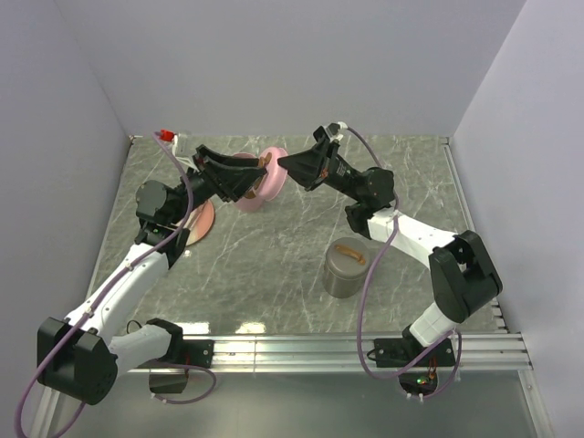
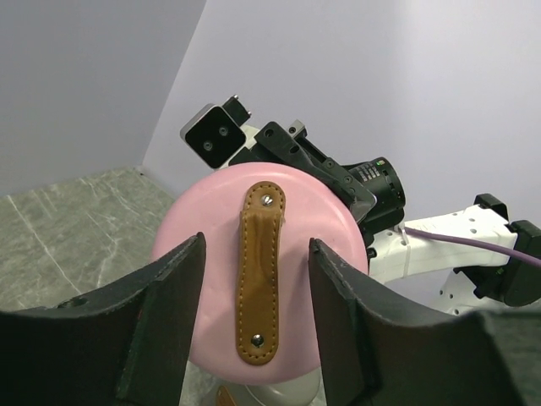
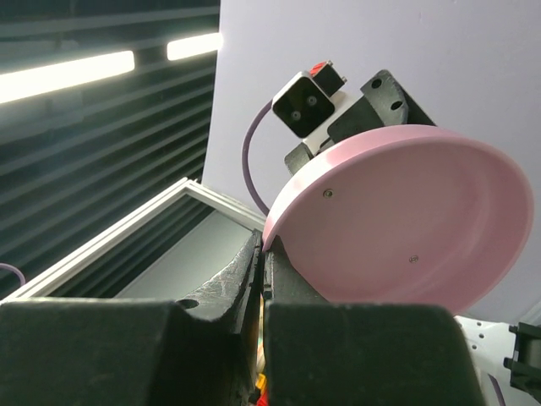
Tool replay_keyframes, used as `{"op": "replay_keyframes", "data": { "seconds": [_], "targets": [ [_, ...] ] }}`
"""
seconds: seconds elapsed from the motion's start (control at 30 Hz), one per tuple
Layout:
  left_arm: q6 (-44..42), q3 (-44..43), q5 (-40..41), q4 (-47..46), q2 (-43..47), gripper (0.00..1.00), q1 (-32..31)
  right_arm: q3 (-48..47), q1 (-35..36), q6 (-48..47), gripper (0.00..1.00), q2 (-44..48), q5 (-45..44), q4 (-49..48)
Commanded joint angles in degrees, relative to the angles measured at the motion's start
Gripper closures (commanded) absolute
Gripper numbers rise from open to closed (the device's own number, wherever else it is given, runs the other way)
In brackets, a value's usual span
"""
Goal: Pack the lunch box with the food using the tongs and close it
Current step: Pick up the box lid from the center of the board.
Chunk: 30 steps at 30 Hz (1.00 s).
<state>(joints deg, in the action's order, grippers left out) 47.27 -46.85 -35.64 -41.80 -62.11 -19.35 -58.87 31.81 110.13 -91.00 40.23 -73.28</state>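
You will find no text, brand or number you can read in any view. The small white print on the right arm's black wrist housing [image 2: 369, 175] is too fine to make out.

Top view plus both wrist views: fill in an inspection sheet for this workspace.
Surface: grey marbled table.
Job's things: pink lid held aloft between the arms; steel container standing right of centre; tongs and food not seen.
Clutter: plate partly under the left arm.
Grippers: right gripper shut on the lid's rim; left gripper open, straddling the tan strap.
Cables: purple cables along both arms.
Surroundings: pale walls on three sides.
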Motion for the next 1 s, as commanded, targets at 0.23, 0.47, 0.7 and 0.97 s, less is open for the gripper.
{"op": "replay_keyframes", "data": {
  "seconds": [0.23, 0.47, 0.7, 0.97],
  "targets": [
    [-1.03, -0.96, 0.57, 0.58, -0.47, 0.64, -1.74, -1.07, 1.76, 1.14, 1.0, 0.47, -1.64, -4.86],
    [-1.21, -1.93, 1.54, 3.04, -0.39, 0.99, -1.74, -1.59, 1.85, 0.27, 1.0, 0.74, -0.59, -2.76],
    [-5.33, -4.65, 1.71, 9.53, 0.41, 0.99, -0.42, -2.12, -0.17, -4.56, 0.64, 1.53, 2.66, 4.18],
    [-14.99, -11.4, 4.33, 23.76, 0.67, 0.99, 1.34, -3.79, -5.88, -18.6, 0.27, 4.16, 8.28, 22.01]
  ]
}}
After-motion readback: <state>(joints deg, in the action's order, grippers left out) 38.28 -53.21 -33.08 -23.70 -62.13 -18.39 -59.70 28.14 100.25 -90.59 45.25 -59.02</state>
